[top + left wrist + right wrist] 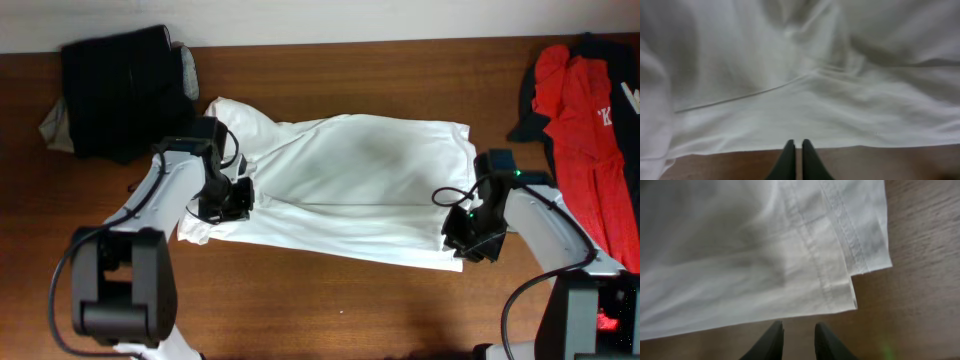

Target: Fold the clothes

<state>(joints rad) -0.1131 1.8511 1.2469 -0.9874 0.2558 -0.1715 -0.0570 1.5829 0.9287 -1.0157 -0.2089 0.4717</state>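
While the white shirt (350,180) lies spread out in the middle of the brown surface (320,310), one arm reaches to each end of it.

The left arm (165,185) comes in at the shirt's left end, and the left jaws sit low over the cloth there. Seen from the left wrist, the left jaws are nearly shut, with a narrow gap between the tips, and no cloth shows between them. Their tips reach just over the near edge of the shirt (805,65). The shirt fills the rest of that view with soft folds and one long seam line.

The right arm (545,215) reaches the shirt's right end, near the bottom corner. Seen from the right wrist, the right jaws are a little apart, with a small gap and nothing in it. They are over bare wood, just beside the shirt's edge. The shirt (740,255) lies ahead of them. Its stitched corner (852,297) is up and to the right of the tips, and two layers of cloth show there, one a bit shorter than the other.

Other clothes lie away from the jaws. A black pile (120,90) sits at the back left, with a gray bit peeking out. A red top (590,130) lies at the right edge. Neither one touches the shirt.
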